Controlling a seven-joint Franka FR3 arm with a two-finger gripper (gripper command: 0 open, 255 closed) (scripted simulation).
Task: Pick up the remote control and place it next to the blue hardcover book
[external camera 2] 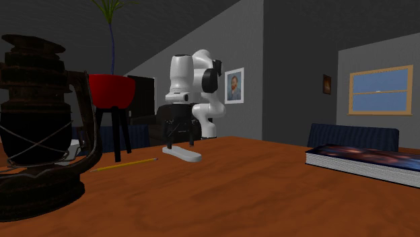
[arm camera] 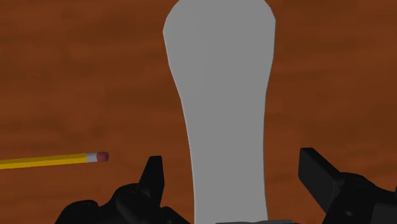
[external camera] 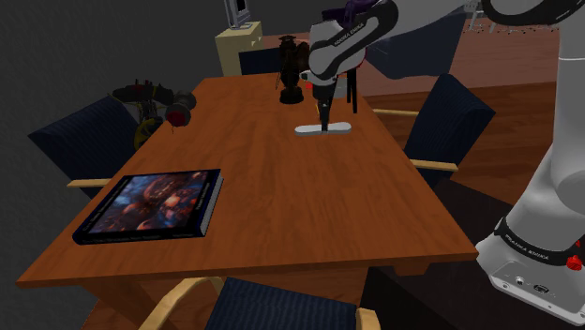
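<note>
Reaching down from the white arm (external camera: 349, 42), the black fingers (external camera: 324, 114) point straight at the brown wooden tabletop (external camera: 309, 206) in the shoulder view. Their tips are level with the pale grey, flat, elongated remote control (external camera: 323, 128), which lies on the wood directly beneath them. Well apart from the fingers, toward that view's lower left, lies the large blue hardcover book (external camera: 155, 204) with a dark picture cover. Just beyond the fingers stands a dark old-style lantern (external camera: 292, 70).

Seen in the second exterior view, the fingers (external camera 2: 171, 140) come down over the remote control (external camera 2: 183, 154). The book (external camera 2: 367, 160) rests far off to one side of them on the tabletop (external camera 2: 256, 195). The lantern (external camera 2: 37, 128), a red pot on a black stand (external camera 2: 111, 89) and a yellow pencil (external camera 2: 124, 163) lie to the other side.

Through the wrist view, the fingers (arm camera: 154, 178) stand wide apart on either side of the narrow part of the remote control (arm camera: 222, 95). A strip of bare tabletop (arm camera: 76, 76) shows between each finger and the remote, so they straddle it without clasping it and hold nothing. Outside one finger lies the pencil (arm camera: 51, 159), its pink eraser end turned toward the remote.
</note>
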